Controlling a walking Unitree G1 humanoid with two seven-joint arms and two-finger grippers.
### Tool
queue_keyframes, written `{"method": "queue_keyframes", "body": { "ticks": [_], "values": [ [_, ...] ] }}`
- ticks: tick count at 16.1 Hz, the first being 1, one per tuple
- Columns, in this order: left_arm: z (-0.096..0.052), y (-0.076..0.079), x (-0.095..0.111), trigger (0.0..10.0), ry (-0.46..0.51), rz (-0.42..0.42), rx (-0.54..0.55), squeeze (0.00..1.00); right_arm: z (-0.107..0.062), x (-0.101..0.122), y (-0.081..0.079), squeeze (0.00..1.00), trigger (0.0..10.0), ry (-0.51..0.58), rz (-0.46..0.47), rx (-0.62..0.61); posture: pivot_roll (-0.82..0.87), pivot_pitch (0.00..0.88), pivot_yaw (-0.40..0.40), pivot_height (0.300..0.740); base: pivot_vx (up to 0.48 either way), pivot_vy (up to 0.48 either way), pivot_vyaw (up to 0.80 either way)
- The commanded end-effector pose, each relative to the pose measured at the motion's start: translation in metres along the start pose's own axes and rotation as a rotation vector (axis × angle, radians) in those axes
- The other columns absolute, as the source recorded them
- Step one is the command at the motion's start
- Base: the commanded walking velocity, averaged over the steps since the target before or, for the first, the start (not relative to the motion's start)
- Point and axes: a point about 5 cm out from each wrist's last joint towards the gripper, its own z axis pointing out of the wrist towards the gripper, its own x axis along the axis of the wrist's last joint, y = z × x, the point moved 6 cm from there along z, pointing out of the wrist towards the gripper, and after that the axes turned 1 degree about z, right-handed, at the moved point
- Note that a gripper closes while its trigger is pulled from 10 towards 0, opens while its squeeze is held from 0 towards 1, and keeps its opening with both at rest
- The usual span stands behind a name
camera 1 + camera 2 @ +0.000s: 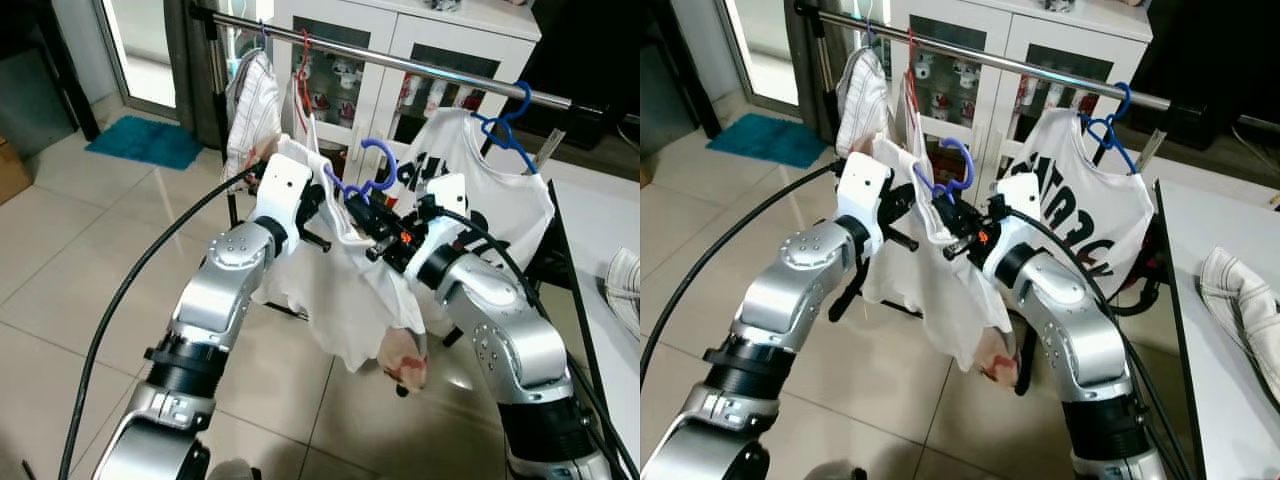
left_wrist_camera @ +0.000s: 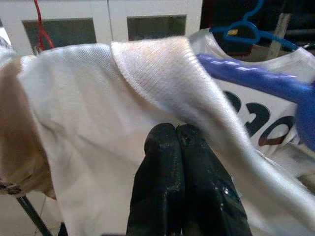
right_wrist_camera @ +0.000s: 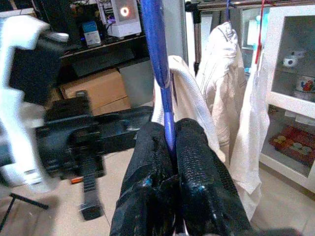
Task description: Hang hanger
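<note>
Blue hanger (image 3: 160,69) pinched by right claw (image 3: 170,142); left claw (image 2: 176,140) clenched on shirt (image 2: 88,147) | rail (image 1: 400,62) above

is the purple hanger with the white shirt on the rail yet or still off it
Off it. The purple hanger carrying the white shirt is held below the rail, its hook free in the air, right gripper shut on it.

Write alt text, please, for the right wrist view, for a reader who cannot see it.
The right pincer is shut on a blue hanger carrying a white garment. The left pincer reaches in beside it; more clothes hang on a rail behind.
</note>
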Motion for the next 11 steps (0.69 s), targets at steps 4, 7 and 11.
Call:
{"method": "queue_keyframes", "body": {
  "ticks": [4,7,11],
  "values": [
    [-0.027,0.019,0.009,4.7,0.070,0.122,-0.054,0.00,-0.014,0.003,0.021,0.00,0.0,0.017,-0.009,-0.063,0.03,0.000,-0.087,0.740,0.000,0.000,0.00],
    [-0.026,0.028,0.018,10.0,0.119,0.133,-0.079,1.00,-0.014,0.003,0.024,0.00,0.0,0.015,-0.006,-0.064,0.03,0.000,-0.097,0.740,0.000,0.000,0.00],
    [-0.016,0.027,0.021,10.0,0.118,0.147,-0.047,1.00,-0.009,0.006,0.022,0.00,0.0,0.019,-0.016,-0.039,0.03,0.000,-0.097,0.740,0.000,0.000,0.00]
  ]
}}
